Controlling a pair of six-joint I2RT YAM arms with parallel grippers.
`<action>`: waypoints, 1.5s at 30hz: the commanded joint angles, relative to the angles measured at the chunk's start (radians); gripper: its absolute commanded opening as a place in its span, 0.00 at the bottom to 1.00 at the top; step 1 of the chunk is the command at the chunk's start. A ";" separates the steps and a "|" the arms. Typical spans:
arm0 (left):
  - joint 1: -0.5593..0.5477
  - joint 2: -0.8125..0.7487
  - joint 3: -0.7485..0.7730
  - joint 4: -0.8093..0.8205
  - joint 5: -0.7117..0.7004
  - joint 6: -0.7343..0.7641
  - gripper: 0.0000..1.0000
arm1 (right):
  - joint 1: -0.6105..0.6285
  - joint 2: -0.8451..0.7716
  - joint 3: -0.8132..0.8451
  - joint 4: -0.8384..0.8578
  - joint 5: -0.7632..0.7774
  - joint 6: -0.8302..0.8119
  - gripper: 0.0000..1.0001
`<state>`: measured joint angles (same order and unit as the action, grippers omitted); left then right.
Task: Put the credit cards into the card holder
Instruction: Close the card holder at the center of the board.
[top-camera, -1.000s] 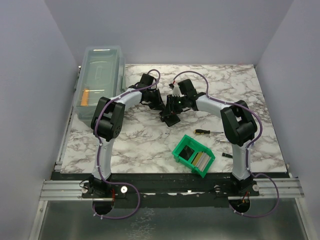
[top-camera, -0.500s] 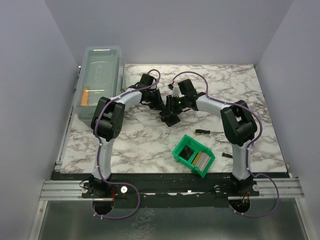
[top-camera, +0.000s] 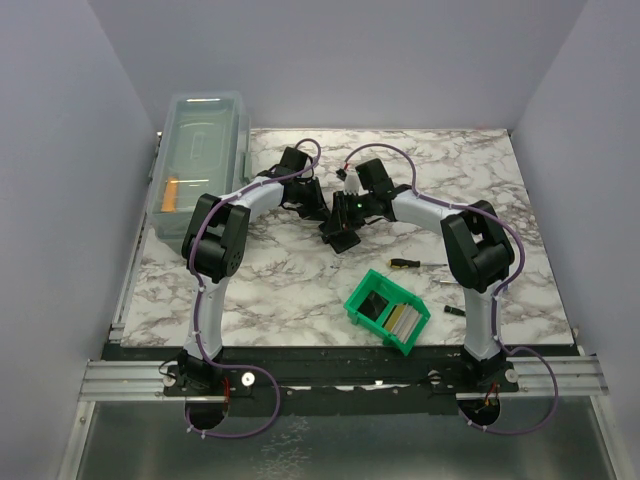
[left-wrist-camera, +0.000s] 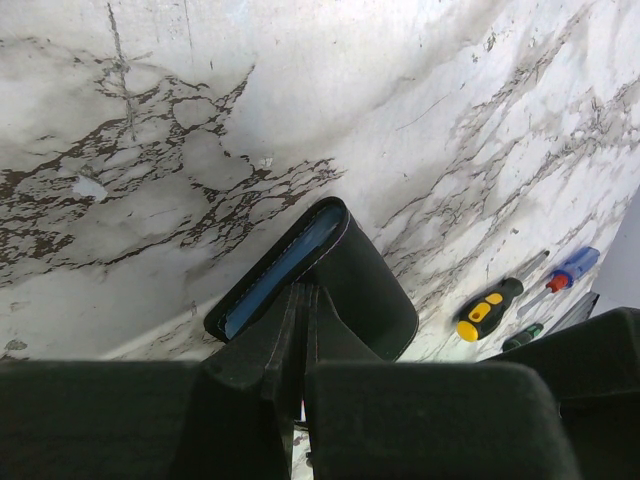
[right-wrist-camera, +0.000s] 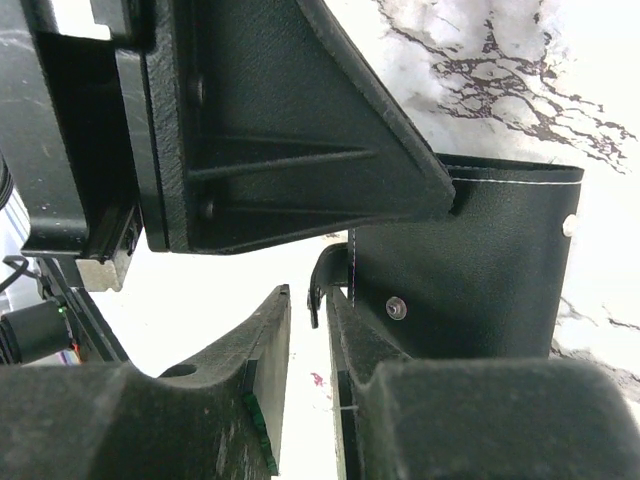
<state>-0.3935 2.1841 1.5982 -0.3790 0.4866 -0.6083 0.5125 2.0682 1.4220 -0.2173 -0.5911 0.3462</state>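
The card holder (top-camera: 341, 232), a black wallet with a blue inner face, stands partly open on the marble between the two arms. My left gripper (left-wrist-camera: 303, 300) is shut on one black flap of the card holder (left-wrist-camera: 350, 280). My right gripper (right-wrist-camera: 308, 295) is open with a narrow gap between its jaws. The curled edge of another flap of the card holder (right-wrist-camera: 470, 270) sits at its tips, against the right finger. The left gripper's finger (right-wrist-camera: 280, 130) crosses above. The credit cards (top-camera: 398, 319) lie in the green bin (top-camera: 360, 292), away from both grippers.
A yellow-handled screwdriver (top-camera: 412, 263) lies right of the wallet and another small one (top-camera: 452, 311) lies beside the bin; both screwdrivers (left-wrist-camera: 487, 308) show in the left wrist view. A clear lidded box (top-camera: 200, 160) stands along the left edge.
The right gripper's wrist has turned slightly and its jaws have narrowed a little at the wallet's flap. The left arm and the wallet have stayed put.
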 joint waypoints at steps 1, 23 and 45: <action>0.004 0.011 -0.024 -0.063 -0.021 0.034 0.00 | 0.003 0.019 0.023 -0.028 0.007 -0.021 0.24; 0.004 0.011 -0.024 -0.074 -0.024 0.046 0.00 | 0.004 -0.040 0.020 -0.043 0.233 -0.038 0.00; 0.004 0.018 -0.017 -0.082 -0.023 0.051 0.00 | 0.018 -0.108 0.004 -0.069 0.270 -0.018 0.00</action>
<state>-0.3935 2.1841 1.5982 -0.3794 0.4885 -0.5964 0.5285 1.9942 1.4220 -0.2821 -0.3286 0.3305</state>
